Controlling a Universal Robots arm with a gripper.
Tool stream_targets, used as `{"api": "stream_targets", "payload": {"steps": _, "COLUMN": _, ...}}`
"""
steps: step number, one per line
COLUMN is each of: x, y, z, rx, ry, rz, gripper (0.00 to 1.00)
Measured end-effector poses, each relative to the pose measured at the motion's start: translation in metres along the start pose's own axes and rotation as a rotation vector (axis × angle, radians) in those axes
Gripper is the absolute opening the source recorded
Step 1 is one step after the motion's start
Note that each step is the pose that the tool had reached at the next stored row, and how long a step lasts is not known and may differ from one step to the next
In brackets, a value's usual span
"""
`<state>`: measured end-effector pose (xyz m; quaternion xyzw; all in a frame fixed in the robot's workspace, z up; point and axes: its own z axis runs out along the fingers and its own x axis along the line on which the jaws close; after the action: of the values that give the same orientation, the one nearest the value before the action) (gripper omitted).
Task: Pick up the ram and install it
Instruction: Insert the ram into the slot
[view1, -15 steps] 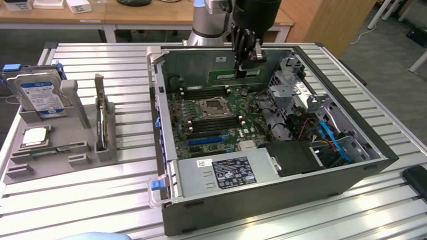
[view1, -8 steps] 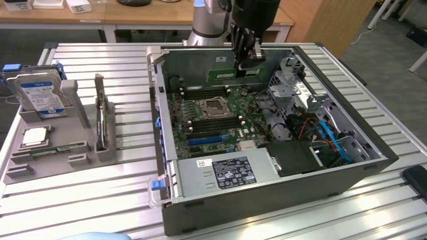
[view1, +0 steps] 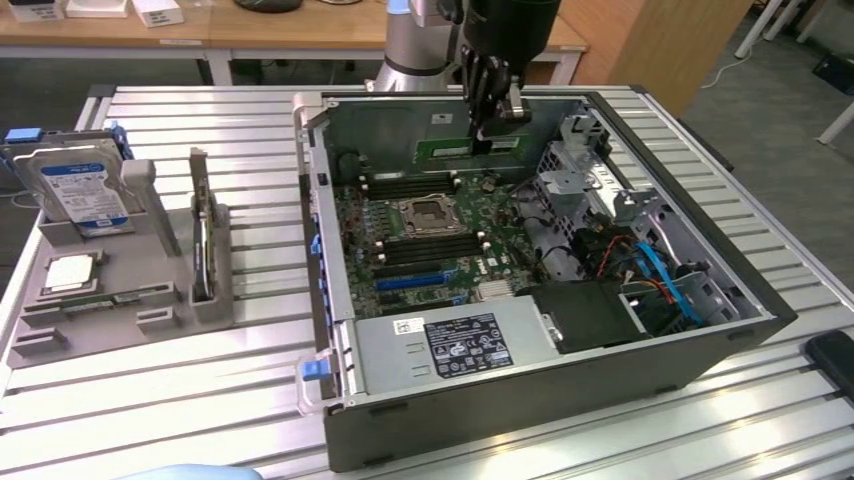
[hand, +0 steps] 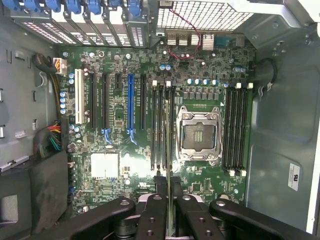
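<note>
My gripper hangs over the back half of the open computer case, shut on the ram. The ram is a long, thin green stick held level above the motherboard. In the wrist view the ram shows edge-on between the black fingers. It lines up roughly with the black memory slots beside the processor socket, and is still above them. A second bank of memory slots lies on the socket's other side.
A grey parts holder on the exterior view's left carries a hard drive and a square silver processor chip. The power supply, drive cage and blue cables crowd the case.
</note>
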<state>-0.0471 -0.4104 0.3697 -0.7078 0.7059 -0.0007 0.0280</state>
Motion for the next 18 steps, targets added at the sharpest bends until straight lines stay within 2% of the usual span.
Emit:
{"api": "stream_targets", "payload": {"steps": 6, "x": 0.0, "y": 0.0001, "z": 0.0015, "rx": -0.0018, "ry": 0.0, "rz": 0.0, "gripper": 0.14}}
{"api": "stream_targets", "payload": {"steps": 14, "x": 0.0, "y": 0.0005, "z": 0.013, "rx": -0.0131, "ry": -0.0011, "rz": 0.001, "gripper": 0.14}}
{"api": "stream_targets", "payload": {"steps": 18, "x": 0.001, "y": 0.0008, "z": 0.0191, "rx": -0.0143, "ry": -0.001, "rz": 0.001, "gripper": 0.14}}
